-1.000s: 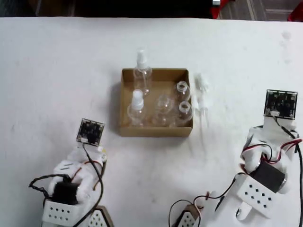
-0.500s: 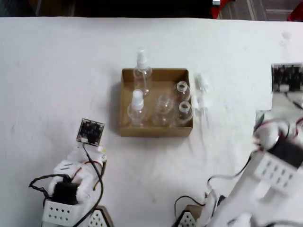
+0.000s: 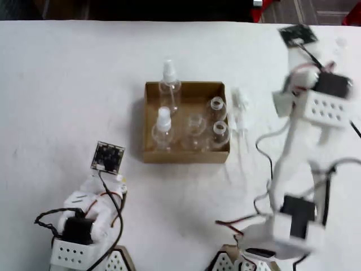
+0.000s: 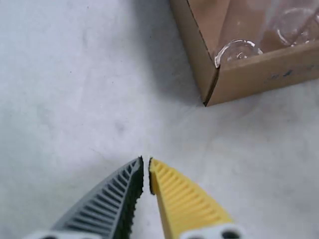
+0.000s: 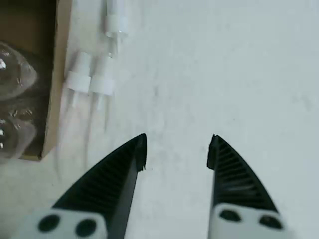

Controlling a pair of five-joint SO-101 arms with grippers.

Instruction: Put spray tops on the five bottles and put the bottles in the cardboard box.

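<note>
The three loose spray tops [image 5: 102, 82] lie on the white table [image 3: 67, 84] just beside the cardboard box [image 3: 186, 157], along its wall on the right arm's side. They look like light, hard plastic pieces, each with a thin, limp dip tube trailing from the collar. Being so light, they will probably skid or roll if nudged. The collar or the head above it seems the best place to pinch, since the tube would likely bend or slip out of the grip. All five clear bottles stand inside the box. The two capped bottles [image 3: 162, 129] are on the side away from the loose tops. The three uncapped bottles [image 3: 217, 106] stand nearer them, necks open. The bottles seem thin-walled, smooth and easy to tip, so a hold low on the neck should steady one while its top goes on. The right arm [image 3: 313, 104] is stretched out over the table beyond the loose tops as seen from the box. The right gripper [image 5: 177, 145] points down at bare table, its jaws spread wide and holding nothing, with the tops between it and the box. The left arm [image 3: 90, 212] is folded low near its base, well apart from the box's near corner. The left gripper [image 4: 146, 168] has its jaws drawn almost together and grips nothing.
</note>
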